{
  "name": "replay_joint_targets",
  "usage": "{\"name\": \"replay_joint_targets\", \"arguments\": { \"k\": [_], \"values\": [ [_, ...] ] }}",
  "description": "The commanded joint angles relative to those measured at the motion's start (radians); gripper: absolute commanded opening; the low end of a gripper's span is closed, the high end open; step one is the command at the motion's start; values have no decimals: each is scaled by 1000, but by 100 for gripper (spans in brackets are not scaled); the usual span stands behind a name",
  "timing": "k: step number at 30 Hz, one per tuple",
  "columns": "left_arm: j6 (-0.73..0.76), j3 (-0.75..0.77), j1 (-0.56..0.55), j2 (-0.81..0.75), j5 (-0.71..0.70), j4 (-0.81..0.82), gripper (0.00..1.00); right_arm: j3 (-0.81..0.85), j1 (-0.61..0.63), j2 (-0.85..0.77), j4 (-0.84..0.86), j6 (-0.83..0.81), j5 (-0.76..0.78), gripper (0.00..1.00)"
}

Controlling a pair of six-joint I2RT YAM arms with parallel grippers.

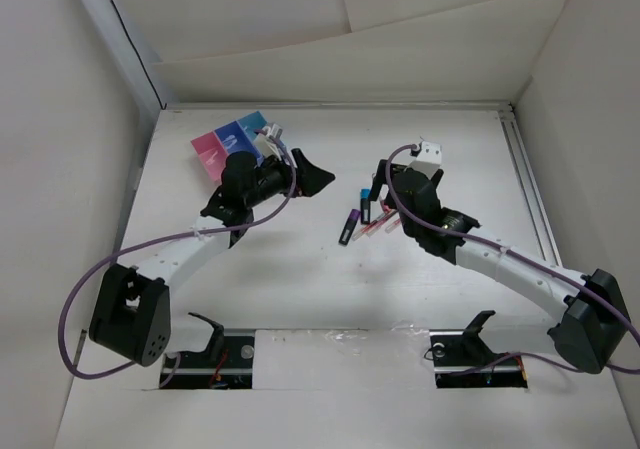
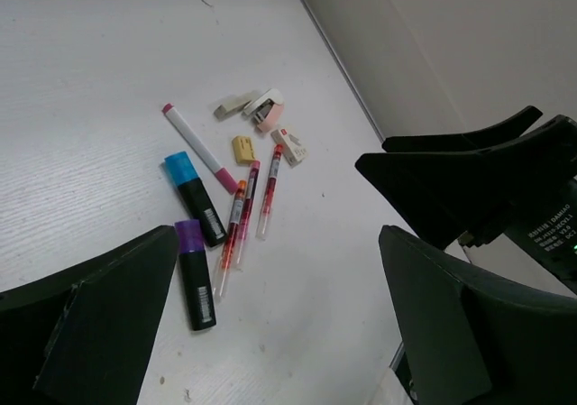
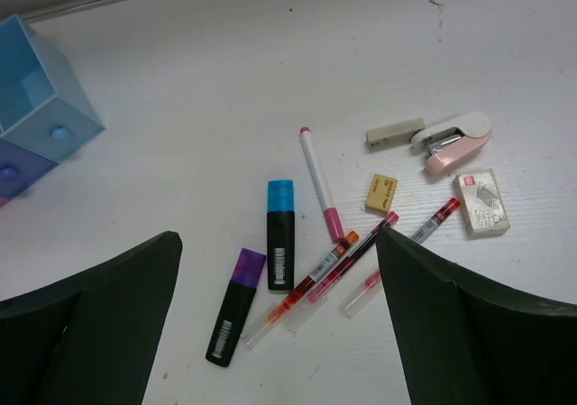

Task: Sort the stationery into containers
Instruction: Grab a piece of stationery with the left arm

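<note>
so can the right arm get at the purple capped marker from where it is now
Probably yes. The purple capped marker lies flat below and to the left of the right arm's open fingers, with nothing on top. The orange-tipped pen lies close beside it and might get nudged.

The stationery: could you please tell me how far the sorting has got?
Nothing looks sorted: the light blue plastic box shows no item inside where visible. Nothing is in hand; the left gripper and right gripper are open and empty. To do: the purple-capped black marker, blue-capped black marker, thin red pens and pink stapler lie on the white table.
</note>
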Motion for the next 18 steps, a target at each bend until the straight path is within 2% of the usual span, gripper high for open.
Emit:
{"name": "replay_joint_targets", "arguments": {
  "k": [1, 5, 6, 7, 9, 10, 11, 12, 14, 16, 17, 18],
  "values": [
    [-2, 41, 1, 7, 8, 32, 93, 2, 8, -25, 40, 6, 16, 95],
    [-31, 7, 1, 7, -15, 65, 76, 2, 8, -16, 40, 6, 6, 94],
    [-31, -2, 1, 7, -28, 65, 65, 2, 8, -16, 40, 6, 6, 92],
    [-40, -2, 1, 29, -29, 65, 45, 2, 8, -16, 40, 6, 6, 88],
    [-40, 13, 1, 57, -18, 74, 27, 2, 8, -16, 40, 6, 6, 66],
    [-40, 13, 1, 85, 17, 85, 4, 2, 8, -16, 40, 6, 15, 54],
    [-31, 13, 1, 94, 28, 97, 1, 2, 8, -16, 40, 6, 15, 44],
    [-31, 13, -10, 94, 28, 108, 0, -7, 8, -25, 40, 6, 15, 18],
    [30, 13, -65, 94, -50, 108, 0, -7, -1, -36, 40, 6, 15, 0],
    [73, 4, -114, 85, -126, 70, 0, -7, -1, -47, 40, 6, 15, 0],
    [98, 25, -143, 85, -218, 36, 0, -7, -11, -47, 40, 6, 15, 0],
    [148, 38, -205, 85, -267, 3, 0, -7, -12, -59, 30, 15, 15, 0]
  ]
}}
